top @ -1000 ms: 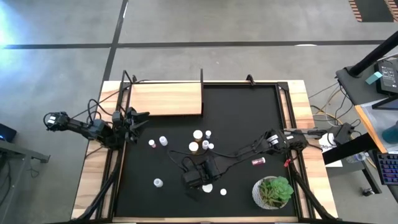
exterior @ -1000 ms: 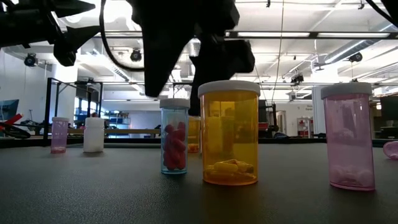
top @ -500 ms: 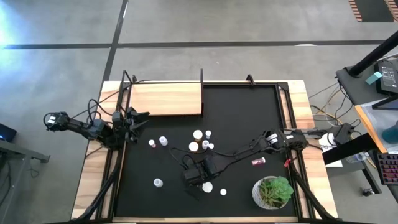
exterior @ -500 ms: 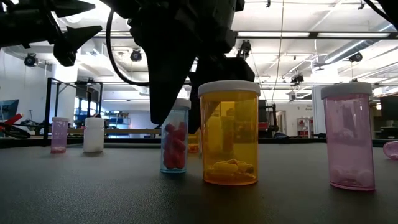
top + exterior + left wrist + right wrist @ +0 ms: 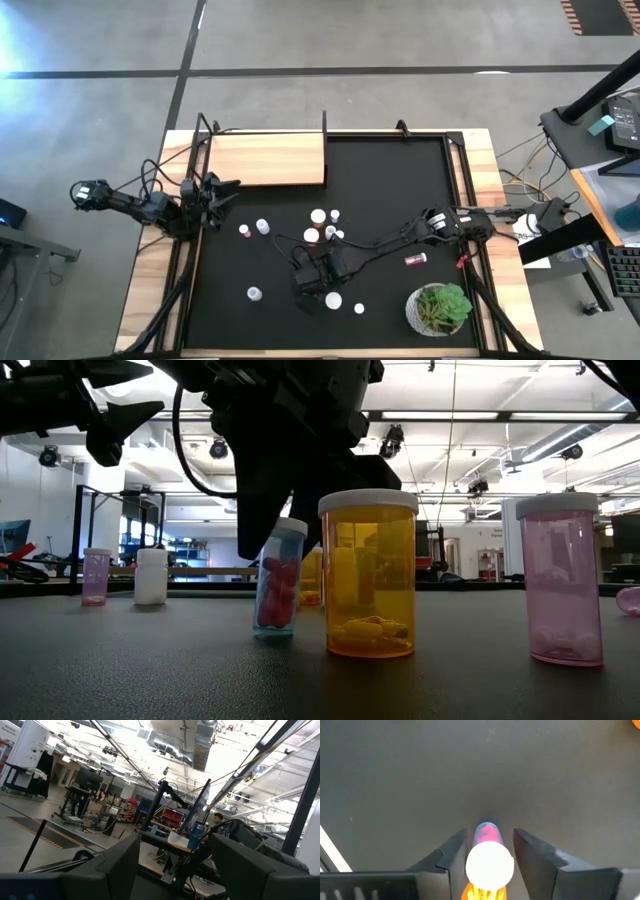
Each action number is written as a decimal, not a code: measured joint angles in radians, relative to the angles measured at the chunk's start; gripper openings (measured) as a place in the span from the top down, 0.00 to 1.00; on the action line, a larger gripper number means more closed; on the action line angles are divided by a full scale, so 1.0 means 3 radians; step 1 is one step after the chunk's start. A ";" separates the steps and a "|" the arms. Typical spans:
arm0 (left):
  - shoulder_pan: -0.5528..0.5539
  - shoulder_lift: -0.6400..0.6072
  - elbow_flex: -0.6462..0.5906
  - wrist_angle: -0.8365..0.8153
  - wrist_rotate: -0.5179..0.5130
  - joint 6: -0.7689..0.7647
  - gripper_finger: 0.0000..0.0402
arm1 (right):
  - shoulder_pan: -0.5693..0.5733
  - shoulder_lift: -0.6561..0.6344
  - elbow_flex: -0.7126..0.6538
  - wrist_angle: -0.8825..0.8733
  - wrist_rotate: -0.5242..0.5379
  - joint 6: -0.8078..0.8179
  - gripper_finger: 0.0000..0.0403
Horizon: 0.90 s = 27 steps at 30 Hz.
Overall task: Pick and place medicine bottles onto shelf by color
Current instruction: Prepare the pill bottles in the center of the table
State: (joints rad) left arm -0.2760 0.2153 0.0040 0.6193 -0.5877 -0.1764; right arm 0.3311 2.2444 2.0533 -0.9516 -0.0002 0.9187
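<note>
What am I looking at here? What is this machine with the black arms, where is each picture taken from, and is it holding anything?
This is a table robot with two dark arms, each ending in a two-finger gripper. One picture looks straight down on the table, one looks level across the table top, and the other two come from cameras on the arms' wrists.

On the black mat stand small medicine bottles, a wooden shelf and a potted plant. From table height you see an orange bottle and a pink bottle up close.

The right gripper is down among the bottles, its fingers on either side of a clear bottle of red pills, which leans as if gripped. The left gripper waits open by the shelf, holding nothing.
</note>
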 joint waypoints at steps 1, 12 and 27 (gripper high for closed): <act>0.0000 0.0000 0.0000 0.0000 0.0000 0.0001 0.43 | -0.0001 0.0000 0.0000 0.0000 0.0000 0.0000 0.65; 0.0000 0.0000 0.0000 0.0000 0.0000 0.0000 0.43 | -0.0010 0.0000 -0.0001 -0.0003 -0.0036 0.0017 0.70; 0.0000 0.0000 0.0000 0.0000 0.0000 0.0000 0.43 | -0.0280 0.0000 -0.0001 -0.0297 0.0118 0.0014 0.70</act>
State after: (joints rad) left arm -0.2760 0.2153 0.0040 0.6193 -0.5877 -0.1764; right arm 0.2471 2.2444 2.0529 -1.0407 0.0353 0.9228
